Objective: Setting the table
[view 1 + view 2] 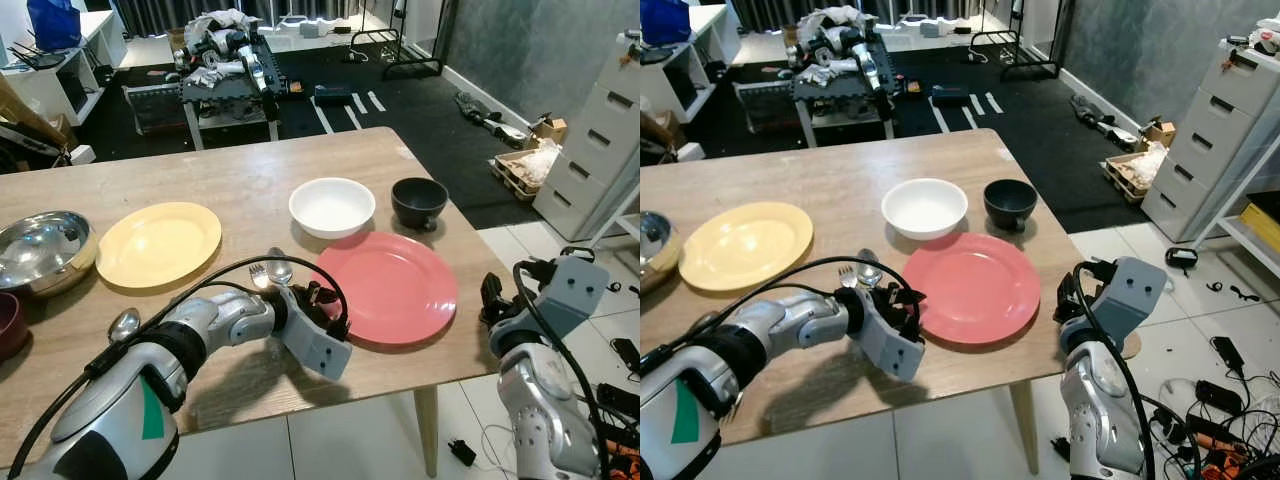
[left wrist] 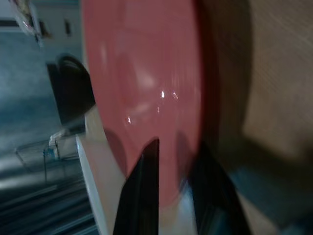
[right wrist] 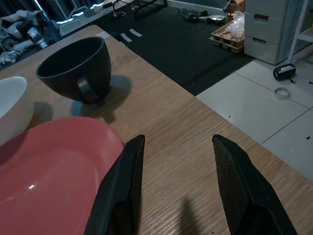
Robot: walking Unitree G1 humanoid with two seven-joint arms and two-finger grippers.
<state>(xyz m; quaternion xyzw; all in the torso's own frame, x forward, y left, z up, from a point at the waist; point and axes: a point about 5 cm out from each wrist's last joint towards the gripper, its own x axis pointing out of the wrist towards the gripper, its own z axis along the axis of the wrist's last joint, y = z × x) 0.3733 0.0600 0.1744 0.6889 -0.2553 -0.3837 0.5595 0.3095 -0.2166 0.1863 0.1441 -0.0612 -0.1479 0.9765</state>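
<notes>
A red plate (image 1: 395,285) lies flat near the wooden table's (image 1: 200,170) front right corner. My left gripper (image 1: 328,308) is at the plate's left rim, one finger (image 2: 146,186) over the red face and the other at its edge, open around the rim. A fork and spoon (image 1: 270,270) lie just behind that gripper. Behind the plate stand a white bowl (image 1: 332,205) and a black cup (image 1: 419,200). My right gripper (image 3: 178,141) is open and empty over the table's right edge, beside the plate (image 3: 49,166) and in front of the cup (image 3: 76,66).
A yellow plate (image 1: 158,243), a steel bowl (image 1: 40,250), a dark bowl (image 1: 8,325) and a loose spoon (image 1: 124,323) sit on the table's left half. White drawers (image 1: 600,130) stand to the right, and a cluttered black bench (image 1: 225,70) stands behind the table.
</notes>
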